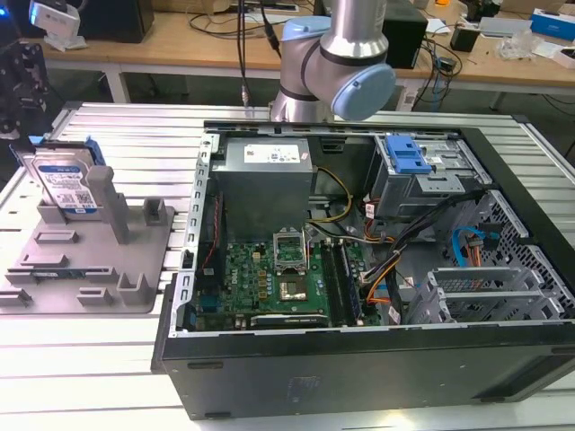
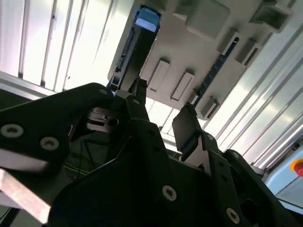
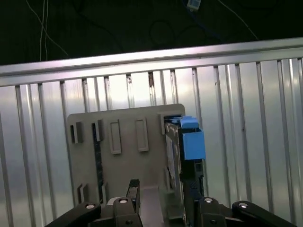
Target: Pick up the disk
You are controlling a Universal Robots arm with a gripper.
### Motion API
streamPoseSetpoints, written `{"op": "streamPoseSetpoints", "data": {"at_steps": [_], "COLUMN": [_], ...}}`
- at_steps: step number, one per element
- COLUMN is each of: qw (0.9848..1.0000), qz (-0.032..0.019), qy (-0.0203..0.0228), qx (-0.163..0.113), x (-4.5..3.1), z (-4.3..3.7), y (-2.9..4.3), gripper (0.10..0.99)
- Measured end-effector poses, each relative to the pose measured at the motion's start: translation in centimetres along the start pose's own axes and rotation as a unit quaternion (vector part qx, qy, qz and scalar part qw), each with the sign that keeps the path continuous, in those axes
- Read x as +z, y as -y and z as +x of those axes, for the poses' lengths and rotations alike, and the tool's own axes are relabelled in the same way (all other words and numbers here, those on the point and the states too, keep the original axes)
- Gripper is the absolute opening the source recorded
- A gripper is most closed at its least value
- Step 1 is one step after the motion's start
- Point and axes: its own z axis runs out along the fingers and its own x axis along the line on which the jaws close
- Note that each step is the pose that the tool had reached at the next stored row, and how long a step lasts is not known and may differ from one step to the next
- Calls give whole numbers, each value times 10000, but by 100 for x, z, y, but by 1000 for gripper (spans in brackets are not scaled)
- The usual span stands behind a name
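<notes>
The disk (image 1: 65, 184) stands on edge in the grey holder (image 1: 135, 269), at the exterior view's left, beside the open computer case (image 1: 359, 377). The gripper (image 2: 162, 106) hangs above it, jaws open and holding nothing. A clean grasp likely needs the fingers squared to the disk's flat faces, clear of the post (image 1: 106, 202).

This is a robotics or electronics lab. A robot arm (image 1: 337, 63) stands at a ribbed metal bench (image 1: 90, 377) that carries an opened computer case (image 1: 359, 377), its circuit board (image 1: 260, 278) bare. The wooden benches (image 1: 180, 40) behind are strewn with cables (image 1: 240, 54).
</notes>
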Motion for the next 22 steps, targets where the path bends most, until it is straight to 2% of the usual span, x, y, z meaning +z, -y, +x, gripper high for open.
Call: {"op": "streamPoseSetpoints", "data": {"at_steps": [2,3,7,10,14,18,22], "qw": [10000,10000,10000,9998,9993,9993,9993], "qz": [0,0,0,-1,-4,-2,-2], "qy": [0,0,0,-1,-2,-2,-10], "qx": [-7,-10,-74,-200,-377,-384,-385], "x": [11,12,30,46,71,81,114], "z": [-82,-99,-100,-143,-181,-185,-230], "y": [-59,-90,-179,-214,-242,-244,-251], "gripper": [498,498,498,498,498,498,498]}}
